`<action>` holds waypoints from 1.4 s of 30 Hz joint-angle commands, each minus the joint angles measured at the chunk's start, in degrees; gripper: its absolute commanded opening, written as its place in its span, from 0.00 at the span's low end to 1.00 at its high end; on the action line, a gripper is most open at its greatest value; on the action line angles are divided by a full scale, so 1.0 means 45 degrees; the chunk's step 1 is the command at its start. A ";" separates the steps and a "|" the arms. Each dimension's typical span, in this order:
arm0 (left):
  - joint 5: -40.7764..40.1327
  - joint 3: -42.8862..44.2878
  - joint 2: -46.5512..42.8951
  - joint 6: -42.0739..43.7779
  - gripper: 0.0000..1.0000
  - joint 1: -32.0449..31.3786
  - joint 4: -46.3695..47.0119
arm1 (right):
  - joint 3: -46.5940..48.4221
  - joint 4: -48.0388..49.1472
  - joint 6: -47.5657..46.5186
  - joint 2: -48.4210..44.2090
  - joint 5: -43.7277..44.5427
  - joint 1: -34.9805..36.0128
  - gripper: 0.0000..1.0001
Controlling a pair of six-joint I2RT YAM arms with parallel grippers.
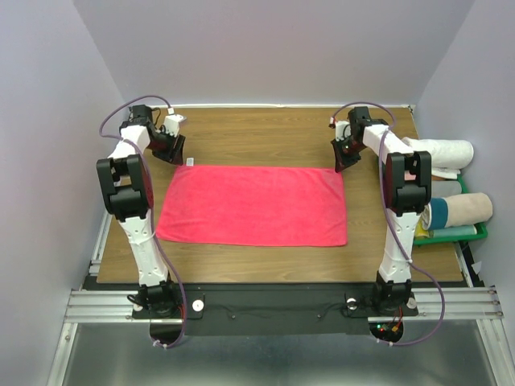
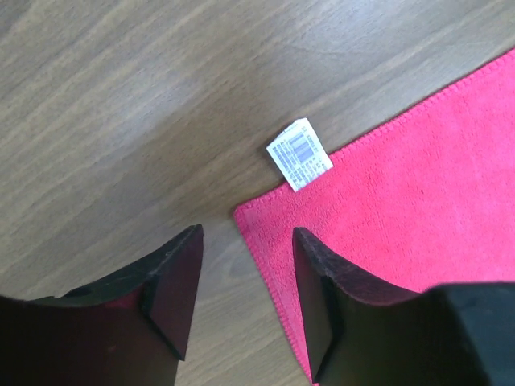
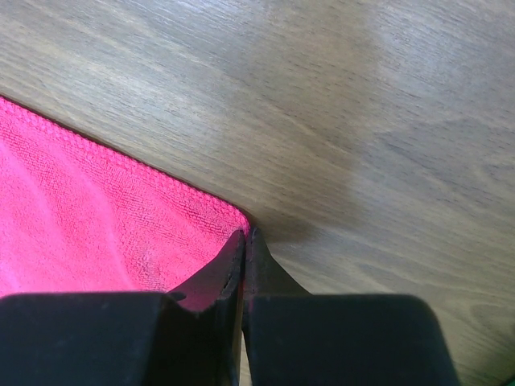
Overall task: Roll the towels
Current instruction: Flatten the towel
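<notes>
A bright pinkish-red towel (image 1: 253,205) lies flat across the middle of the wooden table, its small white tag (image 2: 299,153) at the far left corner. My left gripper (image 2: 248,233) hangs open over that corner. One finger (image 2: 173,281) is above bare wood, the other (image 2: 338,297) above the cloth, and the towel's left edge runs between them. My right gripper (image 3: 245,233) is at the far right corner of the towel (image 3: 96,217). Its jaws are pressed together, with the tip of that corner pinched at their ends. In the top view it sits at the corner (image 1: 342,163).
A green bin (image 1: 481,229) stands on the table's right end. It holds a rolled white towel (image 1: 442,153) and a rolled beige one (image 1: 463,209). Purple walls close in on the left, back and right. Bare wood surrounds the towel.
</notes>
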 commanded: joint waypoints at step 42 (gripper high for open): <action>-0.1164 -0.0190 0.0256 -0.0300 0.51 -0.0382 0.0063 | 0.0259 -0.0096 -0.0402 0.0030 -0.0124 0.0021 0.01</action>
